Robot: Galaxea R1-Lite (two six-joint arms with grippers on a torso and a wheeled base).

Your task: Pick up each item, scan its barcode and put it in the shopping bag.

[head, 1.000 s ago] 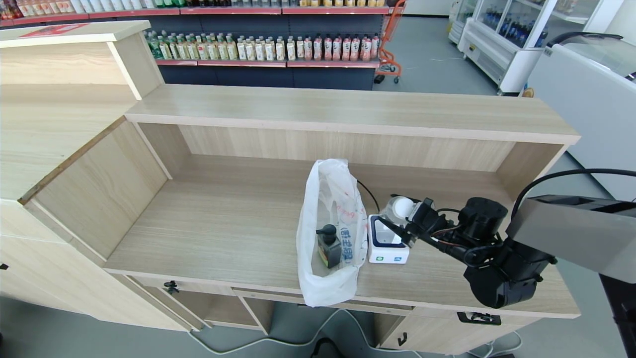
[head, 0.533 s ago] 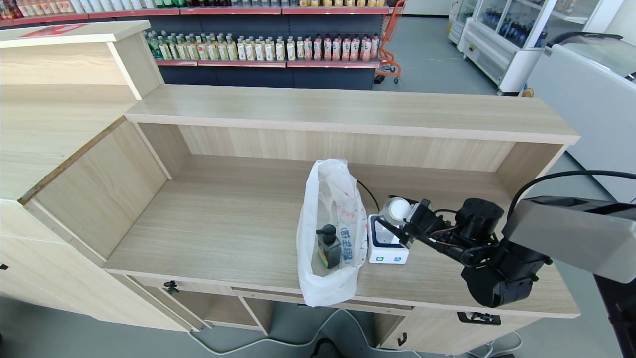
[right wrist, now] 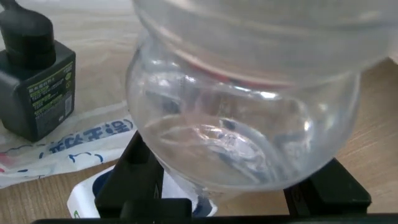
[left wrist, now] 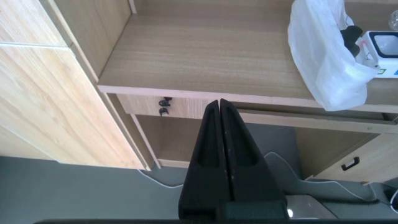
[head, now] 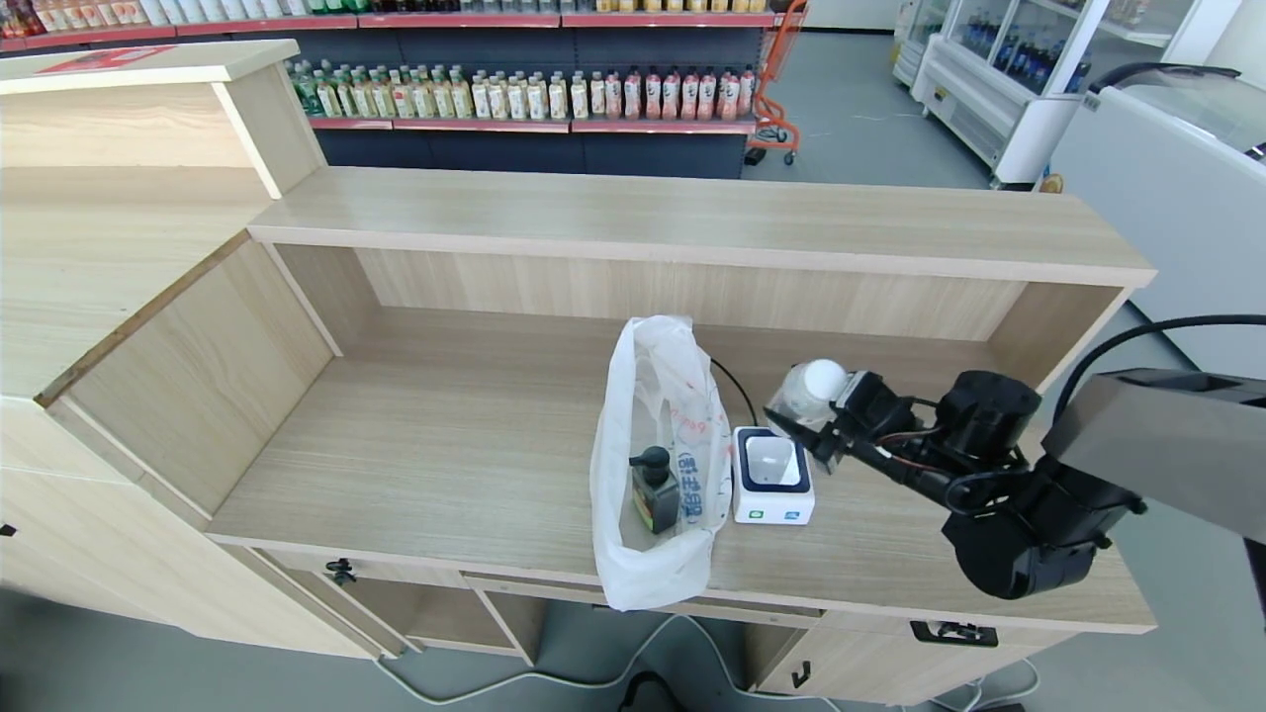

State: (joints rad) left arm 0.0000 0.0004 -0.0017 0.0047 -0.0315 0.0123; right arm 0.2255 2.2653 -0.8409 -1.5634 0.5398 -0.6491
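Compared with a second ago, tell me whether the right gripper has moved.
Yes. The right gripper, holding the clear bottle, has risen a little.

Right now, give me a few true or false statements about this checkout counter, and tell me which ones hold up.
1. The right gripper holds a clear bottle. True.
2. The shopping bag is empty. False: a dark pump bottle stands inside it.
3. The scanner sits on the counter beside the shopping bag. True.
4. The left gripper is spread wide open. False: its fingers are pressed together.
5. The clear bottle is lying on the counter. False: it is held up in the air.
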